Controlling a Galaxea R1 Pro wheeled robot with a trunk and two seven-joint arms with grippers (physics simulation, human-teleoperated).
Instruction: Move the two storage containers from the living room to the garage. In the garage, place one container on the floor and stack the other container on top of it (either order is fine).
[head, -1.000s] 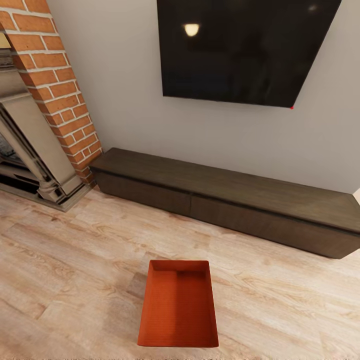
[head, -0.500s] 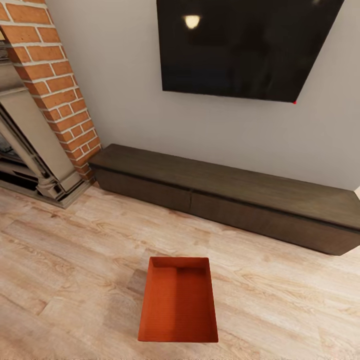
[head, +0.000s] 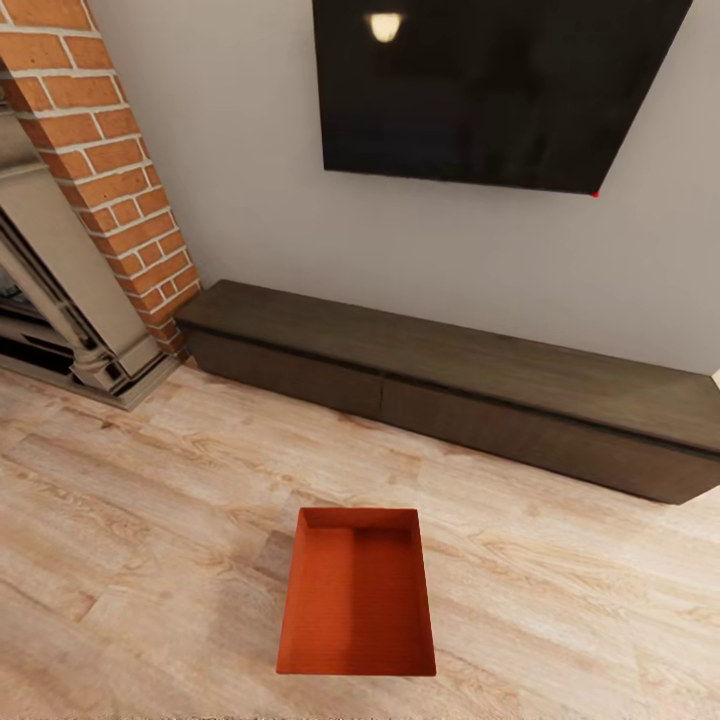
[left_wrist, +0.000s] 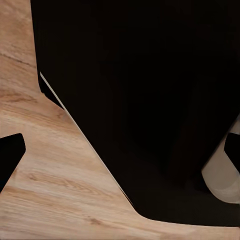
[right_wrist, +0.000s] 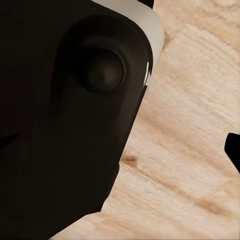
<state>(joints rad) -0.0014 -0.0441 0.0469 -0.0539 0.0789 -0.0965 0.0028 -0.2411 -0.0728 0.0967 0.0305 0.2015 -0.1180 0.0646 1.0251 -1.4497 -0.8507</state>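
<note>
One orange-red storage container (head: 357, 595) rests on the light wood-plank floor (head: 150, 520) of the living room, low in the head view and just left of centre. It is an open-top bin and nothing lies inside it. In the left wrist view my left gripper (left_wrist: 125, 160) is open, its dark fingertips (left_wrist: 10, 157) at opposite edges over wood planks and my own dark body. My right gripper (right_wrist: 120, 155) looks open as well: one fingertip (right_wrist: 234, 152) shows at the edge, the other is lost against my dark body. Neither gripper holds anything.
A long low dark-brown cabinet (head: 450, 385) runs along the grey wall behind the container. Above it hangs a large black screen (head: 490, 90). The red brick fireplace (head: 100, 170) with its grey surround stands at the left. Open plank floor lies on both sides of the container.
The whole head view has shifted slightly, so the camera has moved: container, cabinet and screen sit a little higher in the picture. Nothing in the room has moved.
</note>
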